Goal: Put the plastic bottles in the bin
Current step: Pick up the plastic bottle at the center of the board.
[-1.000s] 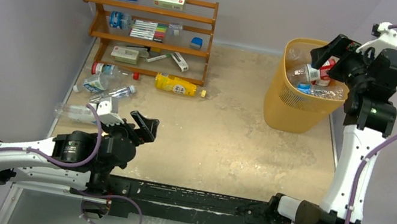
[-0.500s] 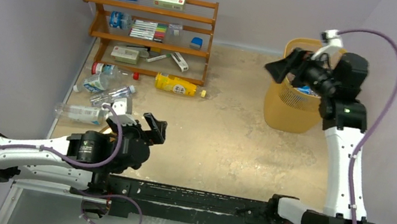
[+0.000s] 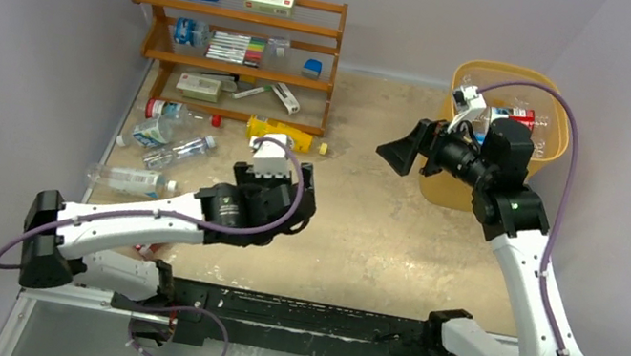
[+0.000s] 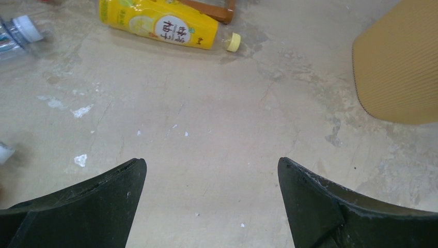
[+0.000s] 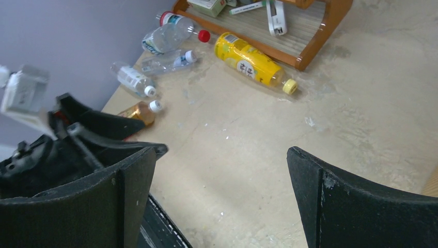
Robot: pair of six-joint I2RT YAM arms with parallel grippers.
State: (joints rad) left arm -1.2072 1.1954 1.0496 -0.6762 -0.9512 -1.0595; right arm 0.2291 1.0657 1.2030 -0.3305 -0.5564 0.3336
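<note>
A yellow bottle (image 3: pixel 285 135) (image 4: pixel 160 23) (image 5: pixel 250 64) lies just in front of the wooden rack. Several clear bottles lie by the left wall, among them one with a red cap (image 3: pixel 170 110) (image 5: pixel 173 31) and one nearer the front (image 3: pixel 130 178) (image 5: pixel 133 80). A small amber bottle (image 5: pixel 137 111) lies beside my left arm. The yellow-orange bin (image 3: pixel 446 185) (image 4: pixel 397 67) stands at the far right with bottles (image 3: pixel 518 115) inside. My left gripper (image 3: pixel 283 188) (image 4: pixel 212 170) hangs open and empty over bare tabletop near the yellow bottle. My right gripper (image 3: pixel 411 148) (image 5: pixel 222 170) is open and empty, left of the bin.
The brown wooden rack (image 3: pixel 231 53) (image 5: pixel 310 36) holds pens and small boxes against the back wall. Grey walls close in the left, back and right sides. A black rail (image 3: pixel 298 315) runs along the near edge. My left arm's wrist (image 5: pixel 62 150) shows in the right wrist view.
My right gripper left the bin's mouth and swung left and down over the table. My left arm reached from the near left toward the middle, close to the yellow bottle.
</note>
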